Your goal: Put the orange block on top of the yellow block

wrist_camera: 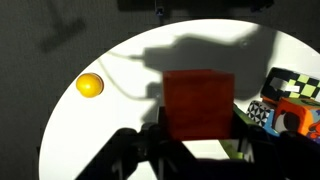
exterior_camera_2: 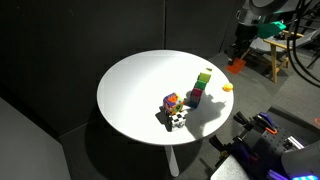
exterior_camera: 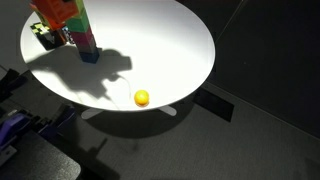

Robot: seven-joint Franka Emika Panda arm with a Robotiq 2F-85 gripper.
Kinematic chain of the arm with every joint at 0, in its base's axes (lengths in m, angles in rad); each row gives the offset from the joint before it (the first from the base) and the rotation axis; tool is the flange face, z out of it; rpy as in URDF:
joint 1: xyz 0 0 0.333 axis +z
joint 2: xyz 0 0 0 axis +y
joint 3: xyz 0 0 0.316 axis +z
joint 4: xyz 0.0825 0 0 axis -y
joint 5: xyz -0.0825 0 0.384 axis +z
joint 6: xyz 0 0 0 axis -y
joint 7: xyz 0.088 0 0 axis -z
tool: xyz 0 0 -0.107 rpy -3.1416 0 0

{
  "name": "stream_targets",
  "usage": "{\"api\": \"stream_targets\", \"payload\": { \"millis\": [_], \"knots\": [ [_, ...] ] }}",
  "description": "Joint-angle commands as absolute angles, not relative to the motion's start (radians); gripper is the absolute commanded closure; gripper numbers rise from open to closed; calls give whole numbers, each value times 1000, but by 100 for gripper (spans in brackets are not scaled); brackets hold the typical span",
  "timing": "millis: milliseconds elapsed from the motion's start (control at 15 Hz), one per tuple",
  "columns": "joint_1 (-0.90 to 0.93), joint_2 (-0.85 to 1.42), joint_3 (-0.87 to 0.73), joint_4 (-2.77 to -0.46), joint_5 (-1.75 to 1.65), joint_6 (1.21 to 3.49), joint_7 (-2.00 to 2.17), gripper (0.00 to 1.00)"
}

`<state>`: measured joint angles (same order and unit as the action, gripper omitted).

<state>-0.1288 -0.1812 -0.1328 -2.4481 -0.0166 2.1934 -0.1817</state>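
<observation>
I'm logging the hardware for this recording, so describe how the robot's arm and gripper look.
In an exterior view, the arm has rounded, pale grey-white links with darker sections at the joints. The gripper is black and blocky. In the wrist view its two fingers show as dark, matte, angular shapes. No markings or cables on them can be made out.

A round white table (exterior_camera_2: 130, 95) stands on a dark floor (exterior_camera: 250, 140), before a black wall (exterior_camera_2: 70, 40). Hard light throws sharp shadows across it; wooden-legged furniture (exterior_camera_2: 276, 62) stands far right.
</observation>
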Motion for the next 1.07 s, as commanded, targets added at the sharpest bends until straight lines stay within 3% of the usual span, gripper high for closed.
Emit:
{"api": "stream_targets", "payload": {
  "millis": [0,1000],
  "knots": [
    [-120,-196,-130,-2439,-17,2182,-168,67],
    [-84,-164,-98,-2372,-5,2168,-143,67]
  ]
}}
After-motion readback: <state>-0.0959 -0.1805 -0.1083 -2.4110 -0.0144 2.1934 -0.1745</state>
